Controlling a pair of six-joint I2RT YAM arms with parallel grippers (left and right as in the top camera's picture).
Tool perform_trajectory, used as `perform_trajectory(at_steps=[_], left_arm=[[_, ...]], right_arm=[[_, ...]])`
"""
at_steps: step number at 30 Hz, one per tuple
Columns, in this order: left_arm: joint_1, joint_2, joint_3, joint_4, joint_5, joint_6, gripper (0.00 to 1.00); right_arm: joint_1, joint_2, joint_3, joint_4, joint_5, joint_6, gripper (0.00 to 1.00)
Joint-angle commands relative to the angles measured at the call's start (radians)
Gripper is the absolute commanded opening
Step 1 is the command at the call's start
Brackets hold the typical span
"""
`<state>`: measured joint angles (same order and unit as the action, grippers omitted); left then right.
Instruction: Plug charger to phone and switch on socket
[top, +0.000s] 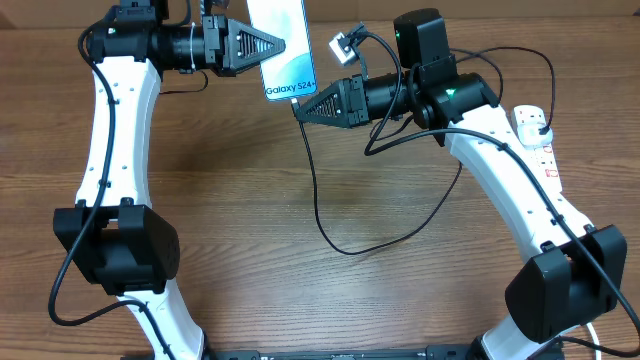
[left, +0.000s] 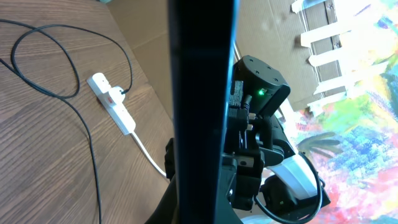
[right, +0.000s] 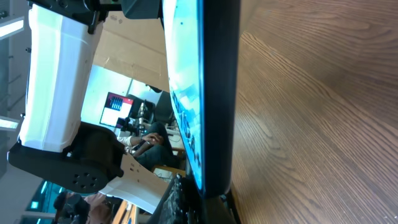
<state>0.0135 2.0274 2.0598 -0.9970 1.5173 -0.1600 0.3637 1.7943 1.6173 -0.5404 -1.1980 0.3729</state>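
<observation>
Phone (top: 292, 65) sits clamped in left jaws; right jaws pinch charger (top: 318, 200) at its bottom edge.

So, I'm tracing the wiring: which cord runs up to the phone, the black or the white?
The thin black charger cable: it loops up to the phone at its lettered edge. The thick white cord only leaves the socket strip.

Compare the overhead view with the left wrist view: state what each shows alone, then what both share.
Overhead only: the phone screen reading Galaxy S24, the left fingers gripping it, and the right fingers at its lower edge. Left wrist only: the phone's dark edge seen side-on, plus cardboard and a colourful backdrop beyond the table. Both: the socket, the cable and the right arm.
</observation>
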Motion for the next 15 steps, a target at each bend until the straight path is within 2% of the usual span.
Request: perform_trajectory(at_steps=[1,15], left_arm=[[-0.019,-0.006,0.01,-0.011,0.064,-0.029,0.04],[-0.006,-0.006,0.01,0.06,0.064,-0.11,0.04]], right_arm=[[-0.01,-0.004,0.014,0.047,0.049,-0.006,0.04],[-0.01,-0.004,0.014,0.037,0.039,-0.003,0.04]])
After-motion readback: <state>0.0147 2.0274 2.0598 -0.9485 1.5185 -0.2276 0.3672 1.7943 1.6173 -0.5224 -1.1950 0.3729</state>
